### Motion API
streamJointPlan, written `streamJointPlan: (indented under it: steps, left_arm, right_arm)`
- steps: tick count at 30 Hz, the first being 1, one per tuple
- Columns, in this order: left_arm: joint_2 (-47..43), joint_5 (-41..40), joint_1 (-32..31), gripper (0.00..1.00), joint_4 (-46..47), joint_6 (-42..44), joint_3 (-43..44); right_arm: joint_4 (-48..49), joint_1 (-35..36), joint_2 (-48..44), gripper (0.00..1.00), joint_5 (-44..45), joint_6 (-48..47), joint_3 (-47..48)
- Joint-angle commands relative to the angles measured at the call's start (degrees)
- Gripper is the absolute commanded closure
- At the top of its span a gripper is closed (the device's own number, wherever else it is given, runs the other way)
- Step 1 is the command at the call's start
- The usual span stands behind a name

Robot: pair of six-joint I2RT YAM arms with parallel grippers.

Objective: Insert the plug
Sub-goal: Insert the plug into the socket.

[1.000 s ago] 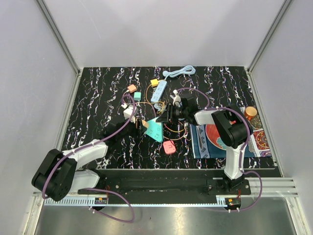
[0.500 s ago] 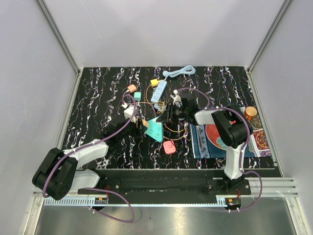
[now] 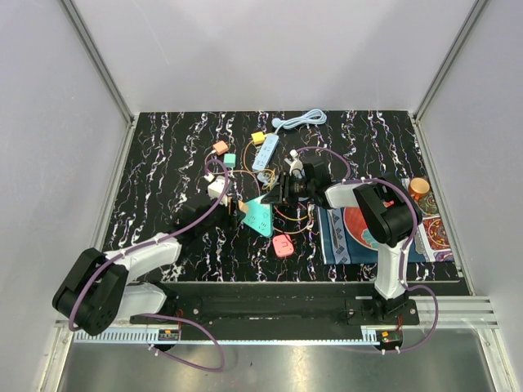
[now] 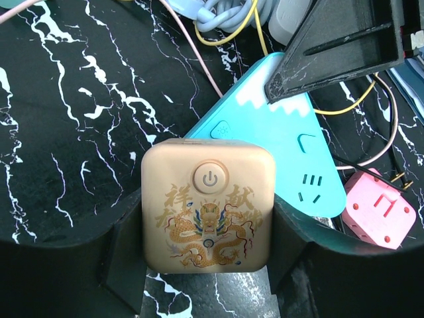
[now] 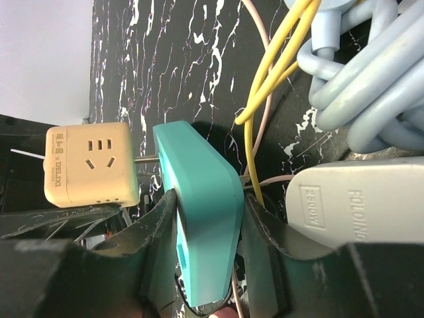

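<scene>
The plug is a beige cube adapter (image 4: 209, 205) with a gold dragon and a power button on its back, and my left gripper (image 4: 209, 242) is shut on its sides. A teal power strip (image 5: 199, 212) is held tilted, pinched across its thickness by my right gripper (image 5: 205, 232). In the right wrist view the cube (image 5: 89, 162) sits just left of the strip, its metal prongs (image 5: 147, 159) spanning the narrow gap to the strip's face. From above, cube (image 3: 243, 208) and strip (image 3: 260, 217) meet mid-table between both grippers.
A pink adapter (image 4: 377, 215) lies just right of the teal strip. A white folding plug (image 5: 351, 199), yellow and pink cords and a coiled pale blue cable (image 5: 358, 79) crowd behind it. A light blue strip (image 3: 266, 151) and small adapters (image 3: 220, 147) lie farther back; a patterned mat (image 3: 359, 233) is at right.
</scene>
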Motion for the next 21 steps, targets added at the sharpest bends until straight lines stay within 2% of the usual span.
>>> streamJointPlan:
  steps: [1, 13, 21]
  left_arm:
    - [-1.6, -2.5, -0.2, 1.00, -1.0, 0.9, 1.3]
    - [2.4, 0.6, -0.4, 1.00, 2.1, 0.7, 1.6]
    - [3.7, 0.0, -0.5, 1.00, 2.6, 0.9, 1.9]
  right_arm:
    - [0.8, -0.2, 0.6, 0.79, -0.4, -0.8, -0.6]
    - [0.8, -0.2, 0.7, 0.79, -0.6, -1.0, -0.6]
    - [0.9, -0.2, 0.9, 0.79, -0.9, -0.9, -0.4]
